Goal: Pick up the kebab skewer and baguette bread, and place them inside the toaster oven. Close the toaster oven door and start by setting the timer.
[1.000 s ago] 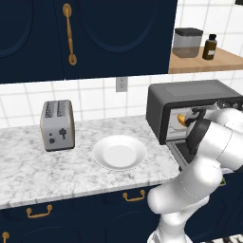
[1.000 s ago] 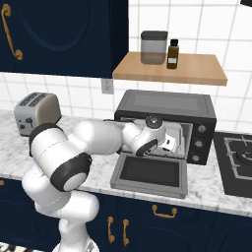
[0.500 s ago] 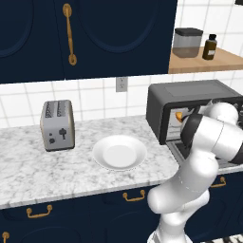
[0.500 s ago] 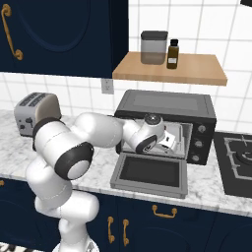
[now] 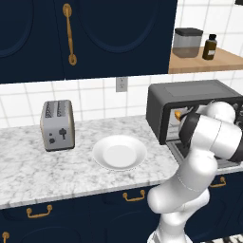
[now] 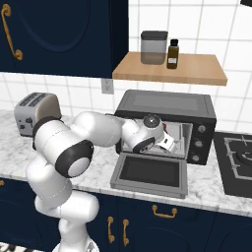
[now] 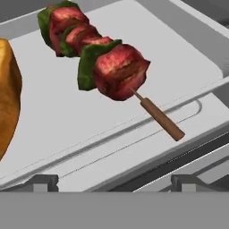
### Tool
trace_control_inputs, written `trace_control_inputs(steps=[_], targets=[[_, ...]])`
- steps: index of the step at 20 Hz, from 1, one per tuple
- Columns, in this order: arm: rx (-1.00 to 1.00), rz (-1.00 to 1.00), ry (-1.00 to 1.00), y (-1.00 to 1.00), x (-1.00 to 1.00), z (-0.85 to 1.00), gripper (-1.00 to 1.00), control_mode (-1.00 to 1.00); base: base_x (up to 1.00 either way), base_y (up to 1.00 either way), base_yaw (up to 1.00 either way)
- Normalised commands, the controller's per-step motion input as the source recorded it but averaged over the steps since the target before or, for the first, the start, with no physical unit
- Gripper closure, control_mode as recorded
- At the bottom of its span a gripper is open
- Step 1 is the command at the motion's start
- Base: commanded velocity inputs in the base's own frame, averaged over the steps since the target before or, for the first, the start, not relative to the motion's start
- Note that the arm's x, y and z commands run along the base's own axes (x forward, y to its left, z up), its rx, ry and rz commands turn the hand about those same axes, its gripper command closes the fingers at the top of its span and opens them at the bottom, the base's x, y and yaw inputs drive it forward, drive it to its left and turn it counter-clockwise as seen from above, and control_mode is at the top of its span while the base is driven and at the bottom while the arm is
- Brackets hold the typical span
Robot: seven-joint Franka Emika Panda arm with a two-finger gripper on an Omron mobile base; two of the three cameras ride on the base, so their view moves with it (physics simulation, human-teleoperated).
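Observation:
The kebab skewer (image 7: 103, 60), red-brown meat chunks with green pieces on a wooden stick, lies on the grey tray (image 7: 179, 62) inside the toaster oven (image 6: 167, 106). The golden baguette bread (image 7: 8, 96) rests on the same tray, at the left edge of the hand view. The toaster oven door (image 6: 150, 172) hangs dropped open in front. My gripper (image 6: 171, 143) is at the oven's mouth, open, with nothing in it. In the left base view my forearm covers the opening of the toaster oven (image 5: 190, 92).
An empty white plate (image 5: 119, 152) sits on the marble counter, with a silver two-slot toaster (image 5: 57, 126) further left. A wooden shelf (image 6: 170, 69) above the oven carries a jar and a bottle. A stove (image 6: 238, 160) lies to the right.
My forearm and elbow have turned and risen a little, while the hand has stayed at the oven's mouth. The skewer has not moved, but the bread has shifted a little to the back left.

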Motion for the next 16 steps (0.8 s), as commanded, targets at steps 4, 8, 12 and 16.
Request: trace_control_inputs(steps=[4, 8, 12, 16], targets=[[0.06, -0.12, -0.08, 0.0, 0.19, -0.03, -1.0, -1.0, 0.0, 0.0, 0.0], [0.02, -0.08, -0.04, 0.0, 0.01, 0.0, -1.0, -1.0, 0.0, 0.0, 0.0], [0.01, -0.03, -0.02, -0.02, -0.26, 0.01, -1.0, -1.0, 0.0, 0.0, 0.0], [0.0, 0.01, 0.0, 0.0, -0.59, 0.41, -1.0, -1.0, 0.0, 0.0, 0.0]])
